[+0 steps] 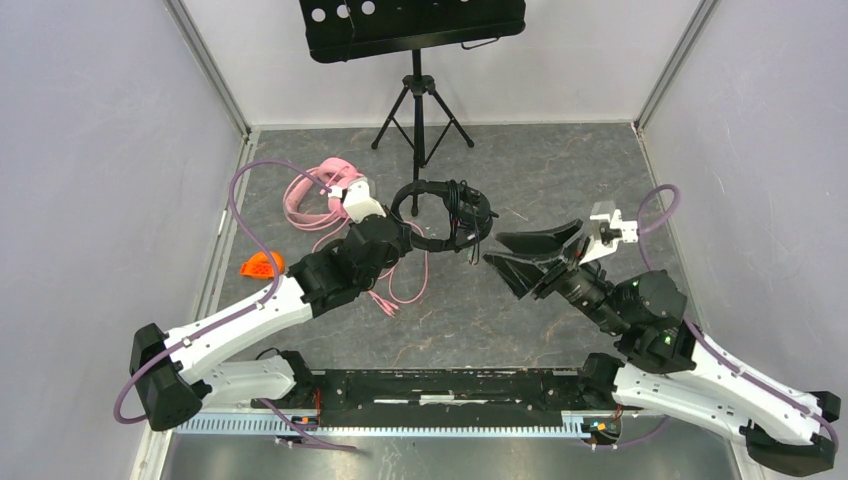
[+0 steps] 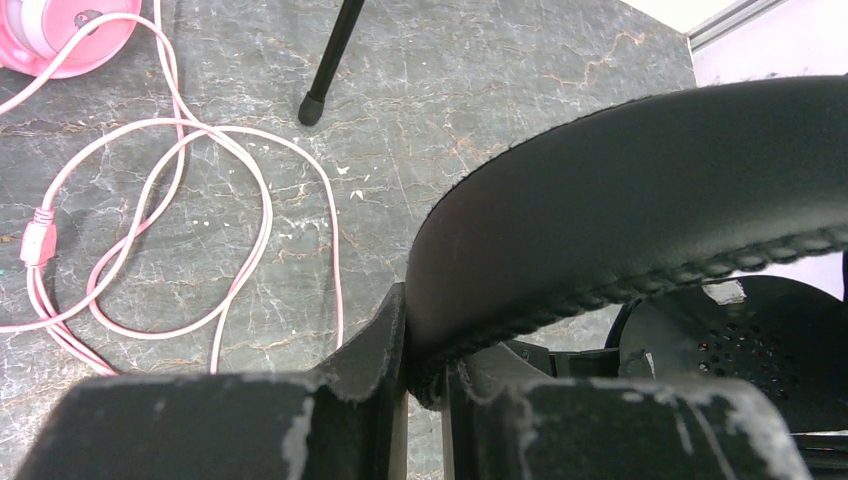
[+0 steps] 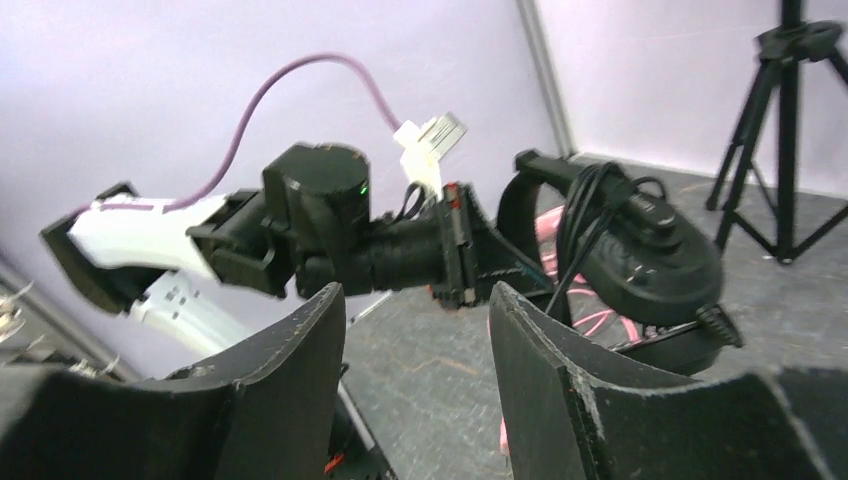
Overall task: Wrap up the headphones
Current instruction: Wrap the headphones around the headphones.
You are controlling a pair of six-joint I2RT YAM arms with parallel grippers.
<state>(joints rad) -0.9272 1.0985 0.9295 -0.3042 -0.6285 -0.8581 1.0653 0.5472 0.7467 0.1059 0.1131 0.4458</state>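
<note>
The black headphones (image 1: 440,215) hang above the table's middle, thin black cable (image 1: 462,212) bunched round one side. My left gripper (image 1: 403,230) is shut on their padded headband (image 2: 620,200), pinched between its jaws (image 2: 425,340). A black ear cup (image 3: 650,260) with cable loops (image 3: 585,200) shows in the right wrist view. My right gripper (image 1: 492,249) stands open just right of them, nothing between its fingers (image 3: 415,300). The pink headphones (image 1: 320,195) lie at back left, one cup (image 2: 60,30) showing, their pink cable (image 2: 180,200) looped loosely on the table.
A black music stand (image 1: 415,30) on a tripod (image 1: 420,110) stands at the back centre; one of its feet (image 2: 312,108) is near the pink cable. A small orange object (image 1: 262,266) lies by the left wall. Walls close in left and right.
</note>
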